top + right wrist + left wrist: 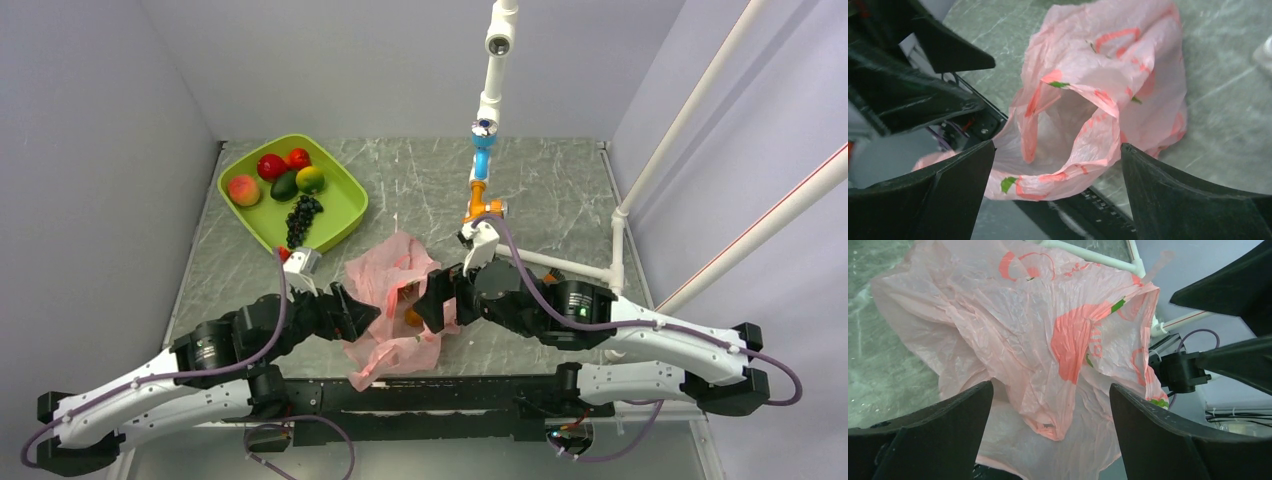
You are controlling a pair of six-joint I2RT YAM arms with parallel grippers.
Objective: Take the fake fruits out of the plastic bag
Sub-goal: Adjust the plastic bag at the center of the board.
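The pink plastic bag [392, 285] lies crumpled on the grey table near the front, between my two grippers. A small brown-orange fruit [412, 318] shows in its open mouth; the other fake fruits are hidden. My left gripper [362, 315] is open and empty at the bag's left side, and the bag [1048, 340] fills the left wrist view between its fingers [923, 430]. My right gripper [436, 300] is open and empty at the bag's right side. In the right wrist view the bag's open mouth [1068, 120] gapes just past its fingers [1188, 200]; no fruit shows inside.
A green tray [340, 205] at the back left holds a peach, red fruits, an avocado, a lime and a dark grape bunch [300, 218]. A white pipe post [490, 90] with blue and orange joints stands behind the bag. More white pipes [640, 180] run along the right.
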